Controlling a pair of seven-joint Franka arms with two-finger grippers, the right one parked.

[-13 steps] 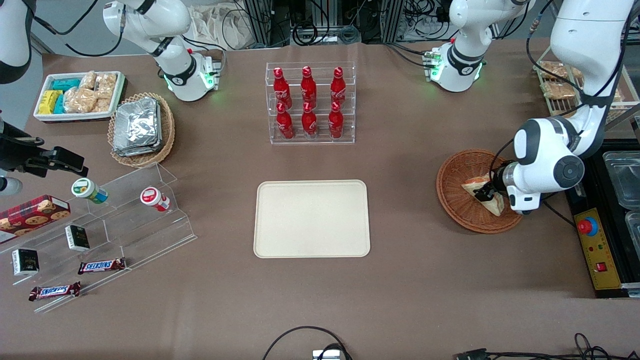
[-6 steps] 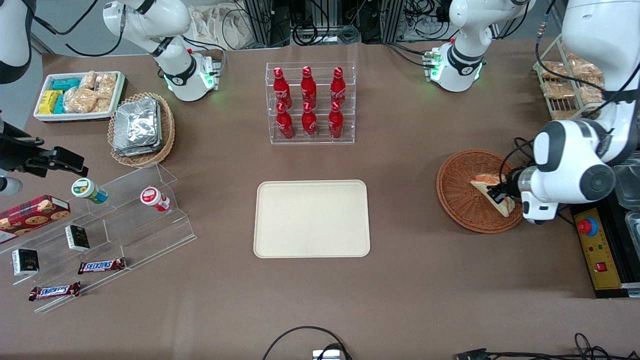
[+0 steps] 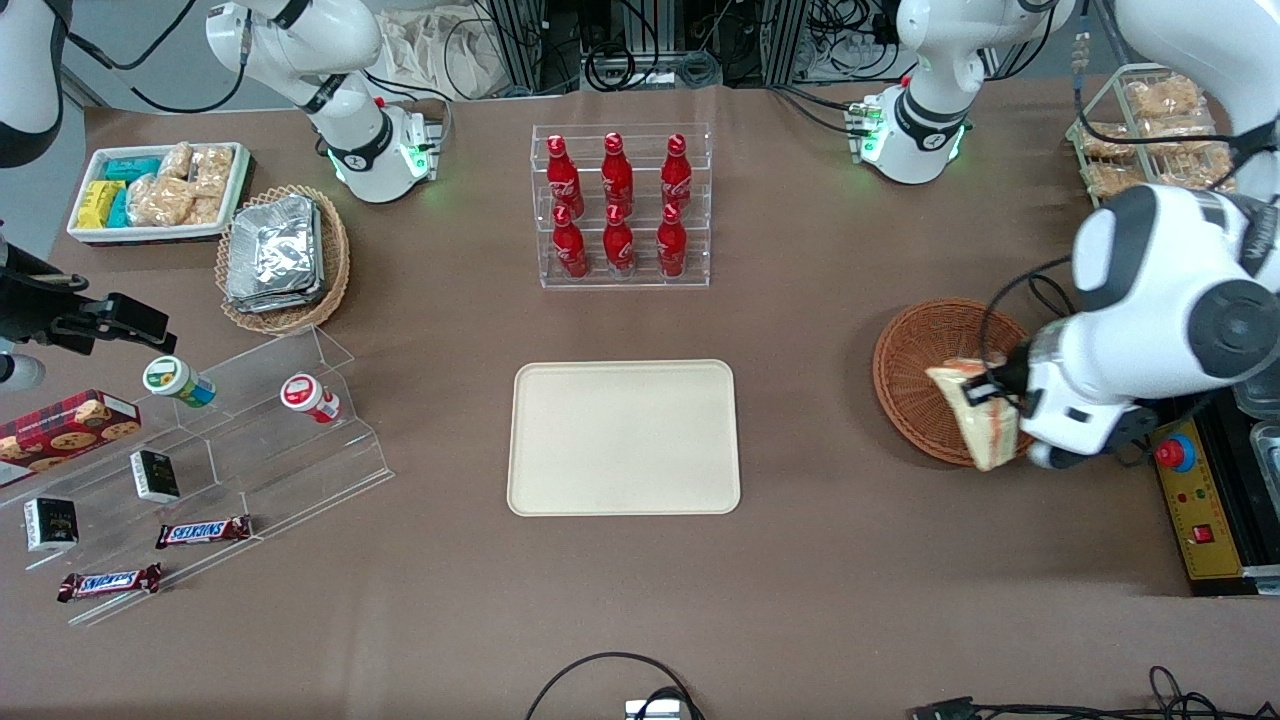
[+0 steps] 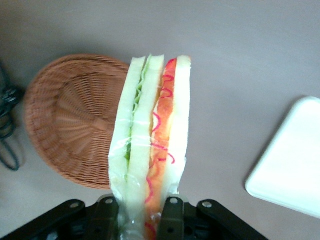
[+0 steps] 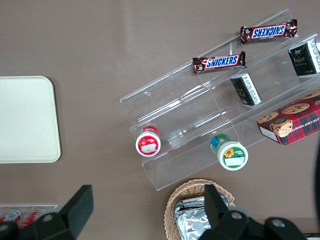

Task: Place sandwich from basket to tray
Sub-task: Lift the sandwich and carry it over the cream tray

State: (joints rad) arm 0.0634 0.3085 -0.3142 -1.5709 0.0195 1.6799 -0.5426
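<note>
Since a moment ago the gripper (image 3: 992, 398) has lifted the sandwich (image 3: 975, 413) clear of the basket (image 3: 915, 375), fingers (image 4: 169, 216) clamped on its wrapped end. That narrow hold could let it swing or slip before reaching the tray (image 3: 623, 437). Basket and tray both sit empty.

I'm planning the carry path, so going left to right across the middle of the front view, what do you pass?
Clear stepped stand → tray → basket → sandwich, lifted above the basket's rim in the shut gripper.
</note>
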